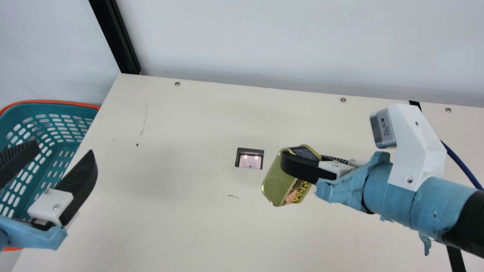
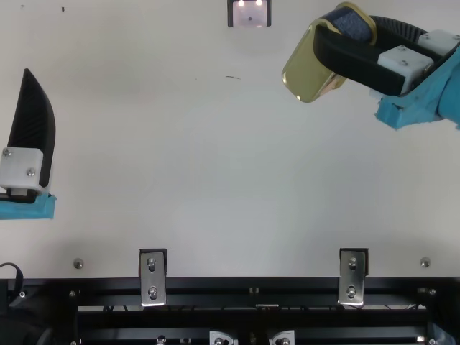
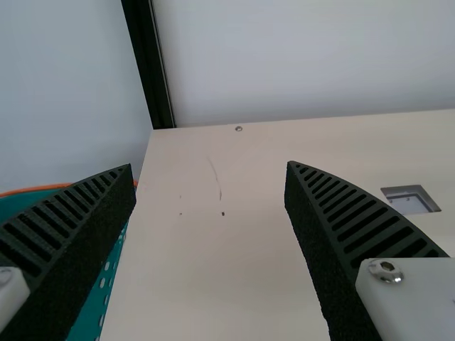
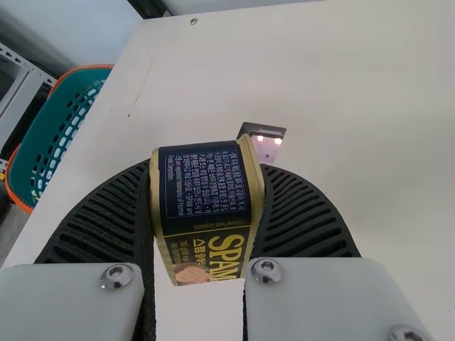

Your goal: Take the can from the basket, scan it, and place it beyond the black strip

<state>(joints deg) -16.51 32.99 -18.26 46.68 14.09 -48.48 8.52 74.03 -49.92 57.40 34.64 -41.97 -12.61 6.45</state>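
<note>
Main view looks down toward the wall, top's steeper, left wrist's lower, right wrist's angled basket-side; all catch the scanner!

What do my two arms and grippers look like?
The left gripper and right gripper match: black, ribbed, tapering fingers on white blocks with silver screws. Light blue wrapping covers both wrists, with ragged scraps on the right arm, black farther back. It bears a white bracket and silver box; a blue cable runs behind.
</note>
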